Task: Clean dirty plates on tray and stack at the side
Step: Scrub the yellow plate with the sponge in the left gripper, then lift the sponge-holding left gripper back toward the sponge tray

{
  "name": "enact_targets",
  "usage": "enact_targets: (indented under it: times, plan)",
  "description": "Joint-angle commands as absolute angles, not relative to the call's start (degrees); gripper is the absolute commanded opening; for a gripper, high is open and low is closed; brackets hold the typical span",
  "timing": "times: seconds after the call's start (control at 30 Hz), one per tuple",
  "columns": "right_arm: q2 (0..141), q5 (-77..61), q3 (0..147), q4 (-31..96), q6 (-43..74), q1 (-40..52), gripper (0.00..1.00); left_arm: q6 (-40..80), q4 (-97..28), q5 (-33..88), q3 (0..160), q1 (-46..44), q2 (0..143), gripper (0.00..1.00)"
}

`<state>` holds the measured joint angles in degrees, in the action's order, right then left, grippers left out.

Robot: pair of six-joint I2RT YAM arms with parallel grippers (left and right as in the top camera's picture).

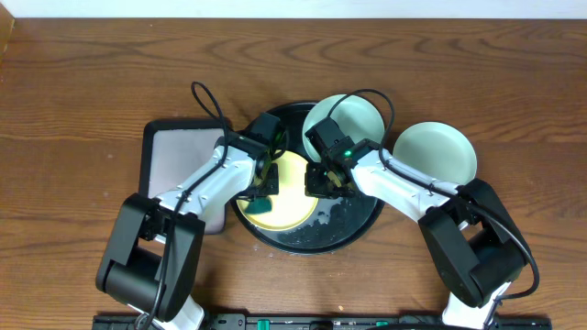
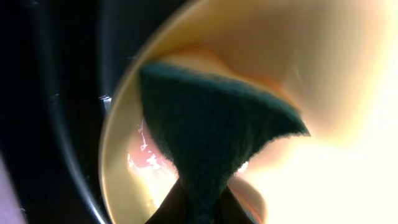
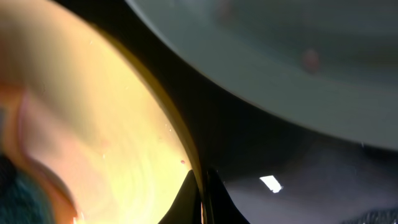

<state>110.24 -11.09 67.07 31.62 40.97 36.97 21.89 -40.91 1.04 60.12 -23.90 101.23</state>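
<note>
Inside the tray (image 1: pixel 353 222), the sponge (image 1: pixel 260 205) is clamped in the left gripper (image 1: pixel 262 191) and the yellow plate (image 1: pixel 293 179) is pinched at its rim by the right gripper (image 1: pixel 322 182). Firm, overlapping strokes are advised.

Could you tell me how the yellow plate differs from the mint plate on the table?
The yellow plate lies in the tray, the mint plate on the table. The right gripper pinches the yellow plate's rim and the left gripper holds a sponge on it; the mint plate is untouched. Both are round.
</note>
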Motion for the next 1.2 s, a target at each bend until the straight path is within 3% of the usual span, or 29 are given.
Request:
enact_targets:
  times: [0.0,0.1,0.3,0.57,0.73,1.17]
  plan:
    - [112.62,-10.15,66.96,31.79,41.08,37.50,0.01,11.55,-43.66,16.45,59.22,-23.59,101.80,0.08]
    - [112.62,-10.15,66.96,31.68,41.08,37.50,0.01,7.51,-42.54,24.40,59.22,-23.59,101.80,0.07]
    - [112.62,-10.15,66.96,31.73,41.08,37.50,0.01,8.67,-34.46,24.67,59.22,-23.55,101.80,0.07]
    - [112.62,-10.15,66.96,31.77,41.08,37.50,0.01,19.66,-28.42,5.02,59.31,-23.55,101.80,0.07]
    - [112.62,-10.13,66.96,31.88,41.08,37.50,0.01,20.53,-34.57,-2.04,63.33,-23.53,101.25,0.08]
    - [112.60,-12.14,67.09,31.09,38.63,37.50,0.01,20.45,-58.24,-2.39,82.83,-18.85,96.88,0.07]
